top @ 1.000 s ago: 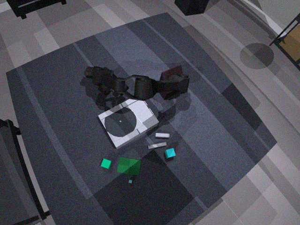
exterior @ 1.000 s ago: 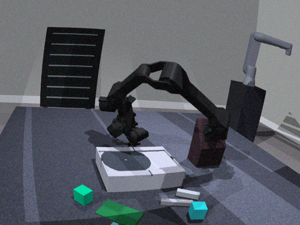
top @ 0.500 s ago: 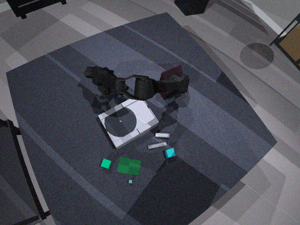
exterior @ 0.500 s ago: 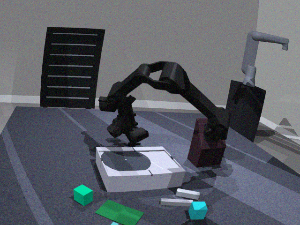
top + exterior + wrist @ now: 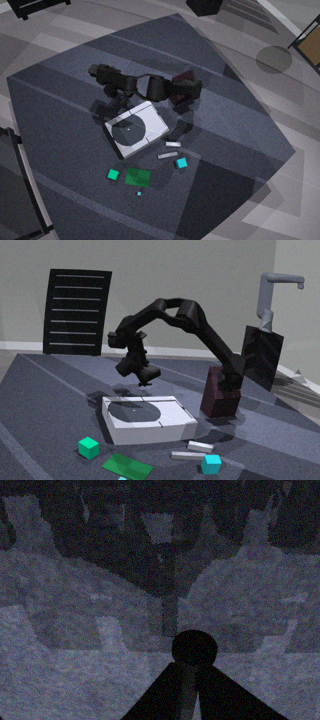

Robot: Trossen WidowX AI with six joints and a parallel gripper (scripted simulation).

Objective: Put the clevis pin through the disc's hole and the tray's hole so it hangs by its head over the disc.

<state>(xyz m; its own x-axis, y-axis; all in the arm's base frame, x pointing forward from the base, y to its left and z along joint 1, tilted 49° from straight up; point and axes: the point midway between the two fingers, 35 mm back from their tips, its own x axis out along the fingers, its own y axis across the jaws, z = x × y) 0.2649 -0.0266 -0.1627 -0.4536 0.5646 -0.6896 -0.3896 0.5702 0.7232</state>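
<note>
Toward the surface's (image 5: 77, 160) (image 5: 51, 415) (image 5: 60, 685) far edge, the pincer (image 5: 145, 384) (image 5: 188, 672) is grasping the pin (image 5: 194, 648); pickup appears to be concluding, lifting toward the disc (image 5: 135, 135) (image 5: 144, 413) under way.

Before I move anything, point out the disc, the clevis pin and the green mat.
disc (image 5: 136, 133) (image 5: 144, 411): top and exterior views, upper face
clevis pin (image 5: 194, 647): wrist view, head
green mat (image 5: 137, 177) (image 5: 126, 466): top and exterior views, middle

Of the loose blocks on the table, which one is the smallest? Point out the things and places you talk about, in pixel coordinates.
The tiny pale-blue cube (image 5: 139, 193) (image 5: 122, 478), beside the green mat (image 5: 137, 177) (image 5: 127, 466); the green cube (image 5: 113, 174) (image 5: 88, 448), cyan cube (image 5: 181, 163) (image 5: 211, 464) and two pale bars (image 5: 173, 144) (image 5: 200, 446) are all clearly larger.
</note>
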